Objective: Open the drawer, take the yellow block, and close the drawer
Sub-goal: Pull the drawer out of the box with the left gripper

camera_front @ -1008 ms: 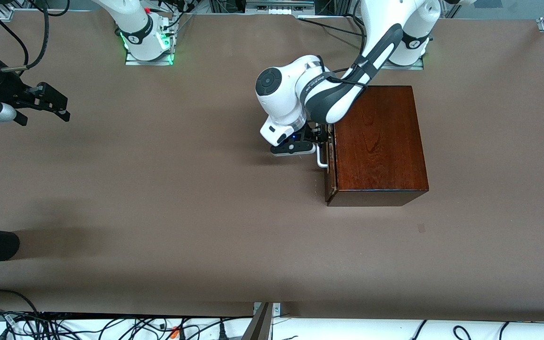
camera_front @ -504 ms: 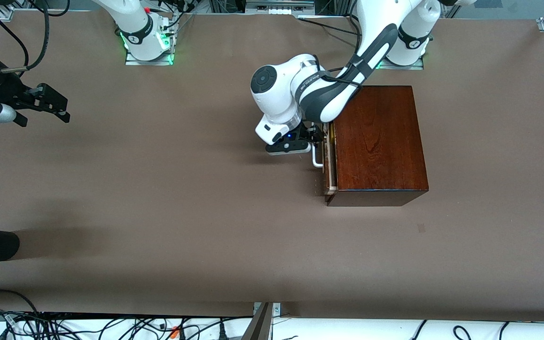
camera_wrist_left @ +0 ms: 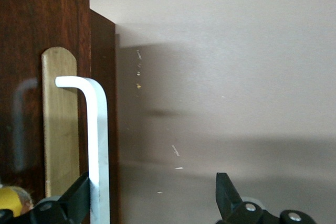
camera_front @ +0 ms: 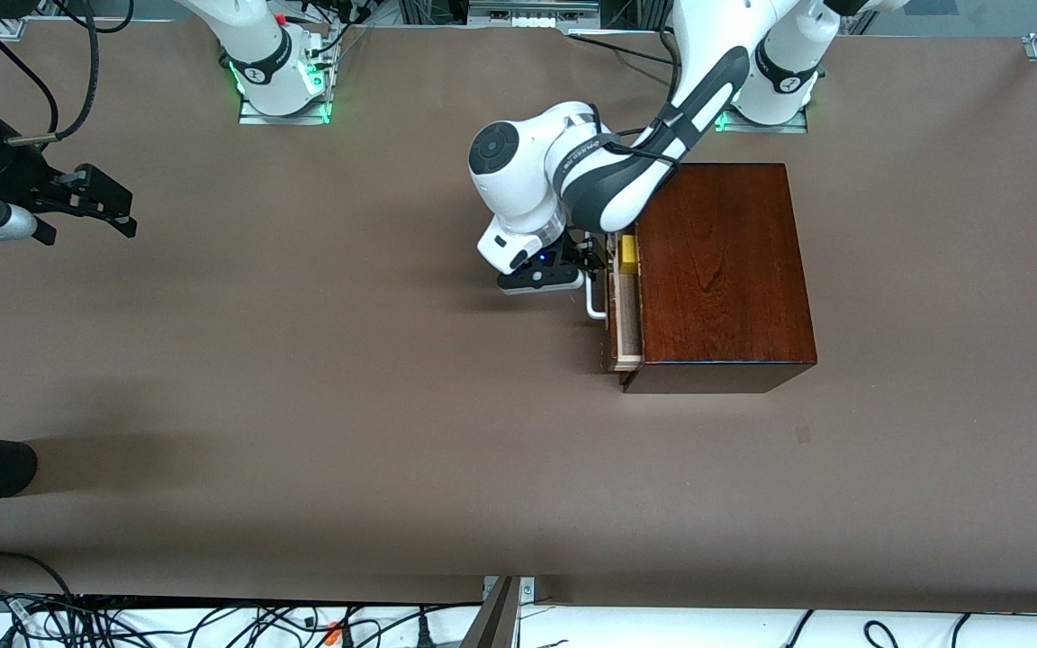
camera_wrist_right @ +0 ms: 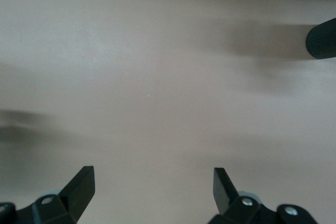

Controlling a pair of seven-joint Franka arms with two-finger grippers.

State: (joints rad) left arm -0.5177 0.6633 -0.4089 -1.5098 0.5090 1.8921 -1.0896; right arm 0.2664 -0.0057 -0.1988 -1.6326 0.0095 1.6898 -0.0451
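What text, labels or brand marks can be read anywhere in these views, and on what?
Left arm: dark lettering on its white wrist link, too small to read.
Wooden box, drawer, yellow block: no text.
Both wrist views: none.

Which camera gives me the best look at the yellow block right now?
The front view: the yellow block sits in the partly open drawer. The left wrist view catches only a sliver at its edge; the right wrist view shows none.

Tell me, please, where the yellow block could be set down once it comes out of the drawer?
Bare table runs from the drawer front toward the right arm's end, and between the wooden box and the front camera. It is crowded at the white handle, where the left tool hooks it beside the yellow block.
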